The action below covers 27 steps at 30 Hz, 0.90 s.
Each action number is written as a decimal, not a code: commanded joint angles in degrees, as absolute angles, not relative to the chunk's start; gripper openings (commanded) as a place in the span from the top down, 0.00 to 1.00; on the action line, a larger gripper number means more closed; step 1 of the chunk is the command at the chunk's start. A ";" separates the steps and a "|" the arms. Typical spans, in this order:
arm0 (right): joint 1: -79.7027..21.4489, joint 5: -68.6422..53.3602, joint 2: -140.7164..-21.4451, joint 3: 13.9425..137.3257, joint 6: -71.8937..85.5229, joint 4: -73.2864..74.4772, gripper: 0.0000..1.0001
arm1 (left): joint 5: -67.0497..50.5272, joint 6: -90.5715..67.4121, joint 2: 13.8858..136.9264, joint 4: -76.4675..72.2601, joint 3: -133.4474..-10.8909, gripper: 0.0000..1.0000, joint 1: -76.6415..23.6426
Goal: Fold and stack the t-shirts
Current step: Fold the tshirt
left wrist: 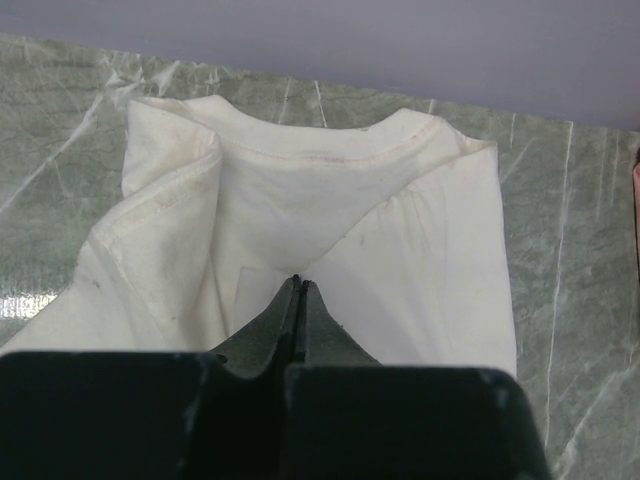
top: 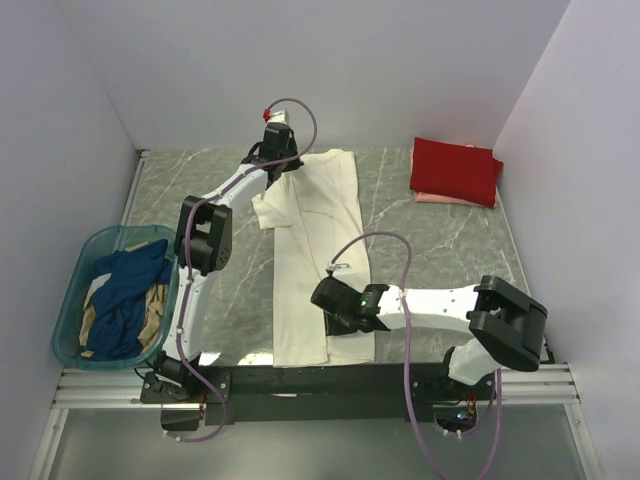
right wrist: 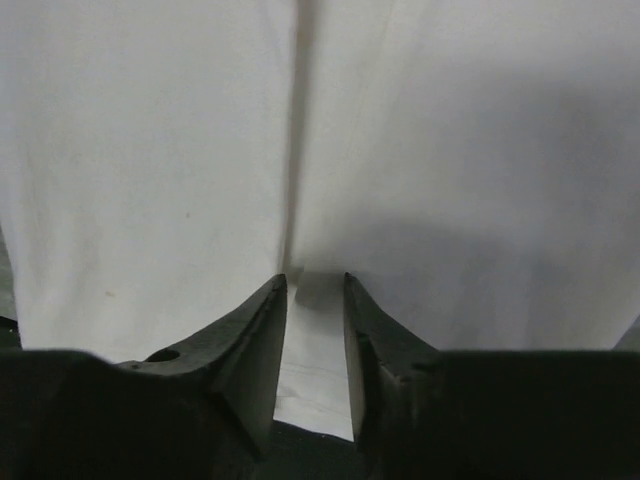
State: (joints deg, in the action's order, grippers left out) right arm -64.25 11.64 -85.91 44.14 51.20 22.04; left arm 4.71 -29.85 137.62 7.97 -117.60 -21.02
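A cream-white t-shirt (top: 315,250) lies stretched lengthwise down the middle of the table, collar at the far end (left wrist: 330,150). My left gripper (top: 288,162) (left wrist: 298,282) is at the collar end, its jaws pressed together on a pinch of the cloth just below the neckline. My right gripper (top: 322,298) (right wrist: 315,280) is low over the near hem, jaws partly apart, with a strip of the white cloth (right wrist: 450,150) lying between the fingers. A folded red t-shirt (top: 455,168) rests on a folded pale pink one (top: 440,197) at the far right.
A teal plastic basket (top: 70,300) stands at the left edge, holding a dark blue shirt (top: 125,290) and a tan one (top: 150,318). White walls close in the table on three sides. The metal rail with the arm bases runs along the near edge.
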 commanded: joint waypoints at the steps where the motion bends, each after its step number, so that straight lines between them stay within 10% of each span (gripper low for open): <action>1: -65.13 14.50 -86.31 46.93 51.42 23.73 0.61 | 3.69 -30.67 136.84 6.15 -117.77 1.00 -20.65; 27: -66.71 17.49 -83.68 47.46 52.29 30.15 0.93 | 2.37 -31.03 136.76 5.89 -118.30 1.00 -20.21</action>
